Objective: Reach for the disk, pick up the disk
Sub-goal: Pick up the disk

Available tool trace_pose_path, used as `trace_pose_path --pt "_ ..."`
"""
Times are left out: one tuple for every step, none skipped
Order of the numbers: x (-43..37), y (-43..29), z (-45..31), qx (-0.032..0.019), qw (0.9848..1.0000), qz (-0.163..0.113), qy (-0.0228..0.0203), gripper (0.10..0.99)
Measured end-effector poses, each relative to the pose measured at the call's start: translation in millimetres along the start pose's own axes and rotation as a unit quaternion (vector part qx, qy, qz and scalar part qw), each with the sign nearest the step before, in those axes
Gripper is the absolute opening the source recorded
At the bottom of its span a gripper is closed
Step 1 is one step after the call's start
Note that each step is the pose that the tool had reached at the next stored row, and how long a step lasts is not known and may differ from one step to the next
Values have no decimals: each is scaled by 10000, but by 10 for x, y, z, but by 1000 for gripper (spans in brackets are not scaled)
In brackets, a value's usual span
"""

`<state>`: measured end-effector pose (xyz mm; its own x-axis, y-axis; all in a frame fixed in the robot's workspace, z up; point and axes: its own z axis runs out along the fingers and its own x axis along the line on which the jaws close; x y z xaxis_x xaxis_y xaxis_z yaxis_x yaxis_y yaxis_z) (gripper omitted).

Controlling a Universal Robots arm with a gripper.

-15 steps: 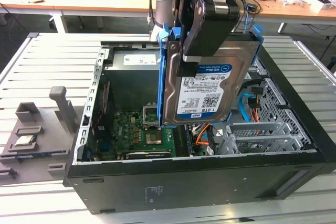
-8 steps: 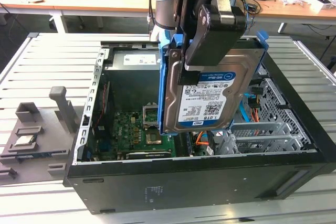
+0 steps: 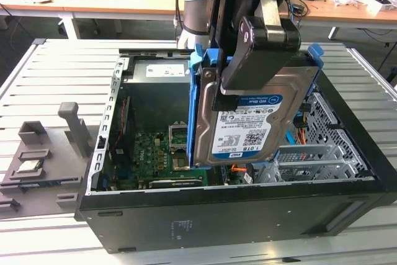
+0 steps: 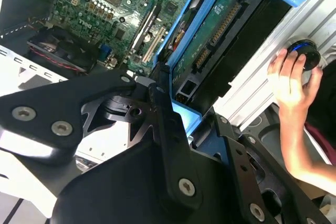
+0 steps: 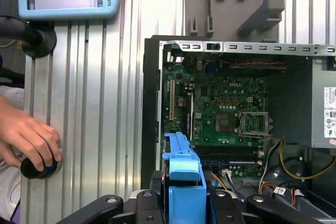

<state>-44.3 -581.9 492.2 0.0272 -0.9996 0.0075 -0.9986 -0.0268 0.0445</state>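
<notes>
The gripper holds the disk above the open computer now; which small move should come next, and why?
Probably a short straight lift: the gripper clamps the silver-grey rectangular hard drive with blue plastic frame upright, but its lower edge hangs above the black metal computer case.

The black two-fingered gripper (image 3: 248, 91) hangs from the arm's pale blue-grey wrist joint (image 3: 197, 4) above the open case, its fingers clamped on the flat silver-grey hard drive in its blue plastic frame (image 3: 248, 122), which it holds on edge. In both wrist views the black fingers (image 5: 149, 208) flank the blue frame.
</notes>
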Motion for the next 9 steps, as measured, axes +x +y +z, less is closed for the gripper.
trace_pose_path --pt "13 1 0 0 10000 0 0 365" --pt "19 2 0 0 10000 1 0 365" --pt "19 1 0 0 10000 1 0 365" --pt "19 1 0 0 10000 0 0 365" --pt "19 0 0 0 10000 0 0 365" --pt "20 1 0 0 10000 0 0 365" --pt "20 1 0 0 10000 0 0 365" --pt "20 0 0 0 10000 0 0 365" --pt "20 0 0 0 10000 0 0 365"
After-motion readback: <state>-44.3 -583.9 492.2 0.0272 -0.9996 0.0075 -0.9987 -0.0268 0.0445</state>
